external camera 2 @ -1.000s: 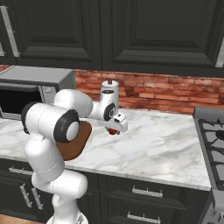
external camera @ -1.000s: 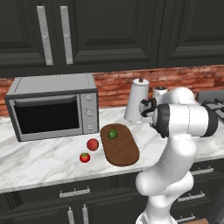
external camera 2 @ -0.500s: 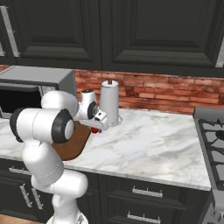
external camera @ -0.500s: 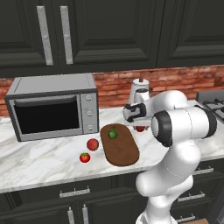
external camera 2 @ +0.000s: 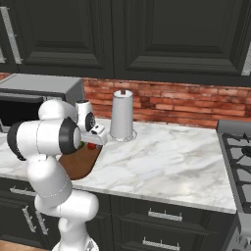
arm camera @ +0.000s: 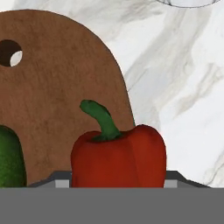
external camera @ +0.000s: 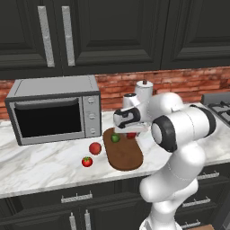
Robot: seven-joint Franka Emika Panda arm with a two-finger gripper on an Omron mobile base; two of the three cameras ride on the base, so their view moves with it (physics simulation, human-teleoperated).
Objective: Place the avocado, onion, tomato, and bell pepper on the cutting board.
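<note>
Above cutting board point(arm camera: 57, 87), bell pepper point(arm camera: 118, 155).

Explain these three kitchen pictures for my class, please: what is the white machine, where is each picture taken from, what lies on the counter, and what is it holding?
The white machine is a robot arm. Two pictures come from cameras behind it, left and right; the third looks along its gripper. The gripper is shut on a red bell pepper, carried over the brown cutting board. A green avocado already lies on the board. Two red items wait on the marble counter beside a microwave.
</note>
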